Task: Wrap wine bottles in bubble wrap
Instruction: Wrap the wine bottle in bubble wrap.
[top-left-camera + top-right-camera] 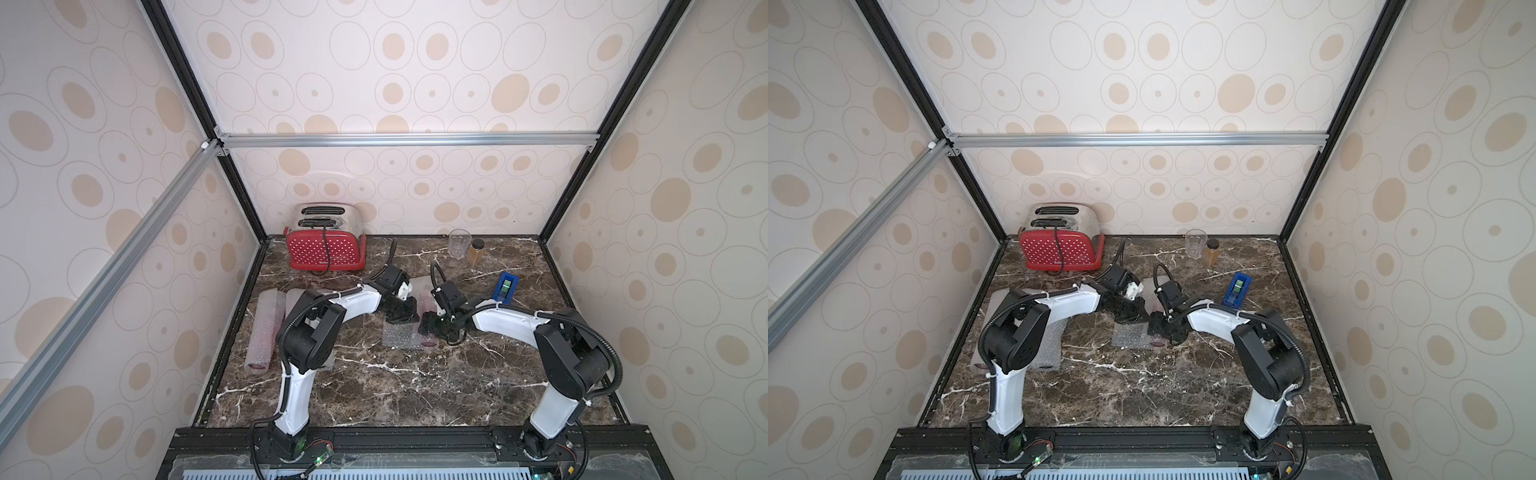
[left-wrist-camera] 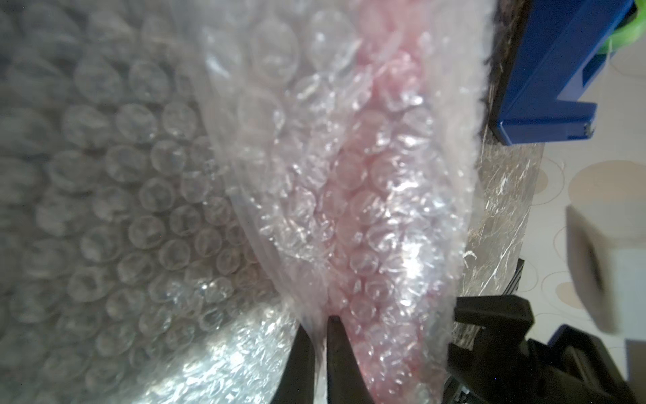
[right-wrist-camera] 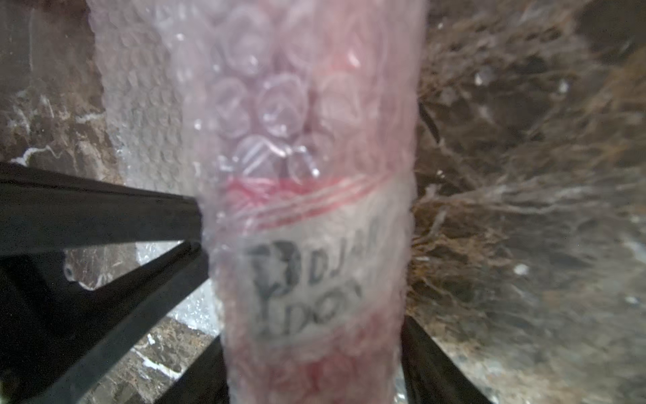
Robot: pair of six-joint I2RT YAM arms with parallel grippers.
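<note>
- The wine bottle [image 3: 314,210] being worked on shows only as a pink-red shape under bubble wrap [image 1: 397,338]. A label [image 3: 314,286] with dark letters reads blurred through the film. In both top views the right arm [image 1: 503,320] hides part of the bottle's middle.
- The left arm [image 1: 316,332] covers part of the desk [image 1: 415,386] by the left edge. One roll there is cut off, and a flat patch of wrap under the arm is hard to make out.
- Counted: three wrapped rolls, two by the left edge [image 1: 261,332] [image 1: 292,301] and the one mid-desk. There is also one toaster [image 1: 324,249], one glass [image 1: 459,243], one amber jar [image 1: 476,251] and one blue tape dispenser [image 1: 505,286].
- The mid-desk bottle lies flat on its sheet, long axis running from near edge to far edge. Its reddish round end faces the near edge. The two rolls on the left lie roughly the same way.
- The left tool [image 2: 318,321] is clenched on the sheet's free edge, with the thin film pinched between its fingers, just beside the bottle.
- The right tool [image 1: 430,330] grasps the wrapped bottle across its body, with a finger against the wrap on each side.
- The toaster stands in the far left corner. The glass and jar stand side by side at the far edge, right of the middle.
</note>
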